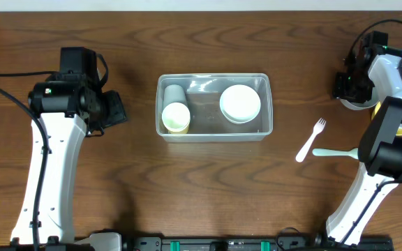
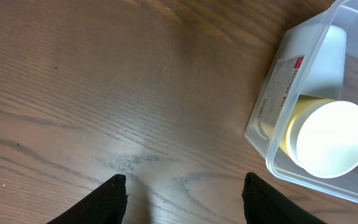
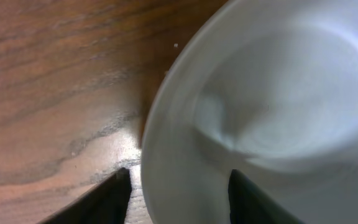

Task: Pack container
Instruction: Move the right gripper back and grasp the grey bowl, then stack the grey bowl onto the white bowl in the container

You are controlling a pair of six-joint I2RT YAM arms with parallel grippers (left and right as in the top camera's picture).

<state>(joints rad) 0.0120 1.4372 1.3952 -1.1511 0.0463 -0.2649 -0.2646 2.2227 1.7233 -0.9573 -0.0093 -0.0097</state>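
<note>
The left gripper (image 2: 184, 200) is hovering near the table's (image 1: 117, 42) left edge, fingers apart. The container (image 1: 213, 76) is sitting mid-table, holding two cups (image 1: 176, 118) and a white bowl (image 1: 240, 102). Near the far right corner, the right gripper (image 3: 178, 186) is straddling a pale bowl's (image 3: 278, 112) rim, fingers spread.

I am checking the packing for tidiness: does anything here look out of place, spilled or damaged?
Nothing is spilled or broken. In the container, the yellow cup is upright and the white cup seems to lie on its side. The fork and spoon are on the table, unpacked.
</note>
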